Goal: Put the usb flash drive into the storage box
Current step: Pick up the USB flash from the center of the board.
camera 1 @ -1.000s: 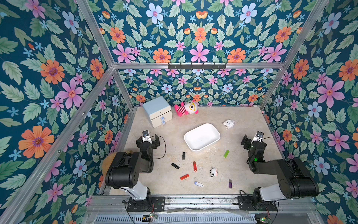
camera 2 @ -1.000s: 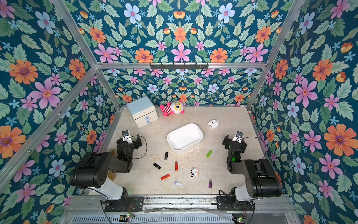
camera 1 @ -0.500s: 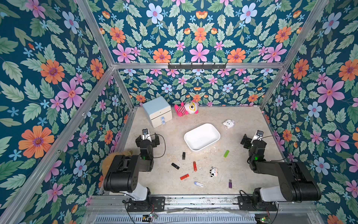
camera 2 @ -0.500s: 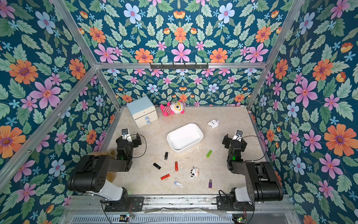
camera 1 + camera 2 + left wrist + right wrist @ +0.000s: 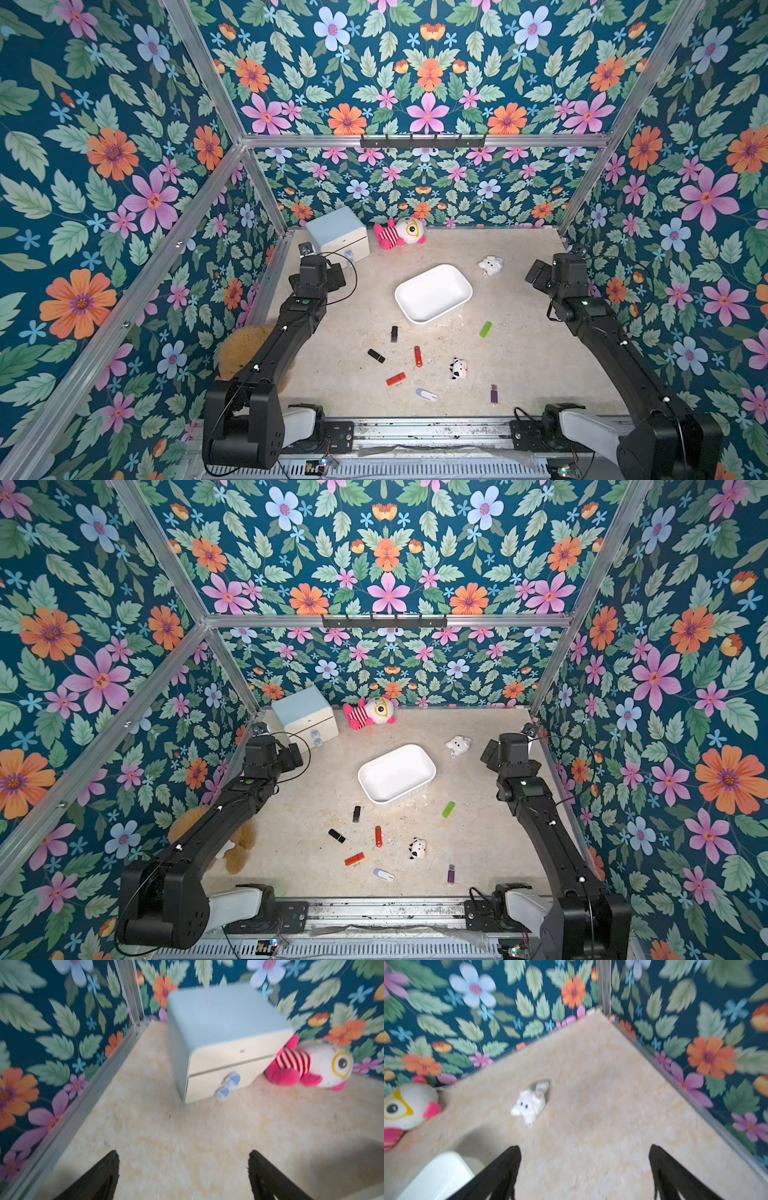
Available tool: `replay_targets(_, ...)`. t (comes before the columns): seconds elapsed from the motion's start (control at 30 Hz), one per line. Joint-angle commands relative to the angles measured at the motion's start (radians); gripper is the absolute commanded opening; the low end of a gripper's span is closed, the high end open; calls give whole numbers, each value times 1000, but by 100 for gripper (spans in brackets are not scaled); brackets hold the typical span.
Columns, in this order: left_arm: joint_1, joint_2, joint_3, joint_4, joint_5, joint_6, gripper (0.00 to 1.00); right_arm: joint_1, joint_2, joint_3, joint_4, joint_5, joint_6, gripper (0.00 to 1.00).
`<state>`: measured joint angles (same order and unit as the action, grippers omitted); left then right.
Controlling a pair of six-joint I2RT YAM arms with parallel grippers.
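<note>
The storage box [image 5: 433, 293] [image 5: 397, 773] is a shallow white tray in the middle of the floor, and one corner of it [image 5: 440, 1174] shows in the right wrist view. Several usb flash drives lie in front of it: green [image 5: 485, 329], two black [image 5: 394, 333] [image 5: 376, 355], two red [image 5: 417, 356] [image 5: 395, 379], white [image 5: 427, 395] and purple [image 5: 493, 394]. My left gripper [image 5: 184, 1157] is open over bare floor, facing the cabinet. My right gripper [image 5: 584, 1149] is open over bare floor to the right of the box. Neither holds anything.
A pale-blue-topped cabinet [image 5: 338, 235] and a pink striped plush [image 5: 399, 232] stand at the back wall. A small white plush [image 5: 490, 265] lies behind the box and a cow toy [image 5: 458, 368] among the drives. A brown plush [image 5: 241, 349] sits under the left arm.
Both arms have unfolded and risen, lifting their grippers higher above the floor. Both grippers stay open. No object has moved.
</note>
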<state>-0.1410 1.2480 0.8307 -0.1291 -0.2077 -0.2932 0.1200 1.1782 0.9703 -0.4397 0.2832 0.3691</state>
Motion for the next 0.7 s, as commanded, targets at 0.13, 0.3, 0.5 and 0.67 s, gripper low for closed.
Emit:
replay_targets(0.13, -9, -74, -52, -363, 131, -185, 99, 91, 56, 24, -441, -216, 180, 91)
replay_targets(0.3, -22, -107, -104, -398, 220, -235, 91, 207, 90, 0, -417, -231, 230, 81)
replay_targets(0.5, -46, -98, -128, -415, 257, -280, 85, 301, 228, 7, -345, -258, 271, 79)
replay_targets(0.67, -67, -93, -119, -435, 251, -285, 86, 305, 327, -4, -275, -319, 272, 74)
